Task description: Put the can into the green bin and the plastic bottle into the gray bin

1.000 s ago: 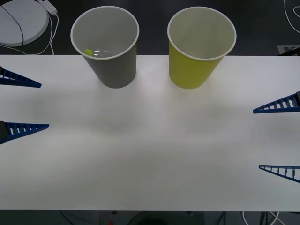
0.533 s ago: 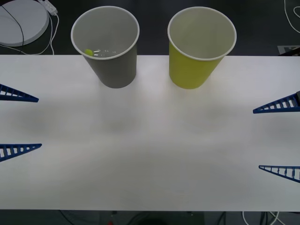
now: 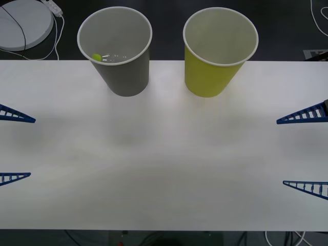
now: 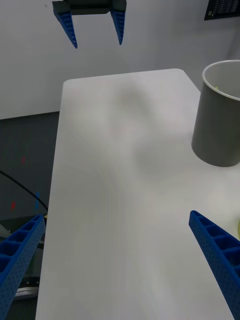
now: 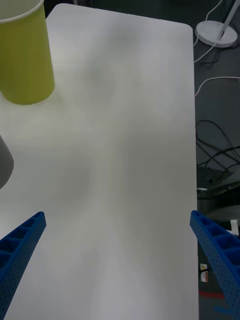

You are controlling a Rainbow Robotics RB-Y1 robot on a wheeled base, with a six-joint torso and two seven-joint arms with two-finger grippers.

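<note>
peeking from the gray bin (image 3: 123, 77), half-hidden plastic bottle (image 3: 105, 57); both grippers' fingers spread, cut off

left gripper (image 3: 10, 146) sits at the table's left edge, blue ribbed fingers spread wide apart. right gripper (image 3: 307, 151) sits at the right edge, fingers likewise spread, holding nothing.

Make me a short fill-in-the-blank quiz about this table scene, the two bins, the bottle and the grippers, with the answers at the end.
1. The plastic bottle with the lime-green cap lies inside the ____ bin.
2. From the front view, the green bin stands on the robot's ____ side of the gray bin.
3. Both the left gripper and the right gripper have their fingers ____.

Answers: gray; right; open
</note>
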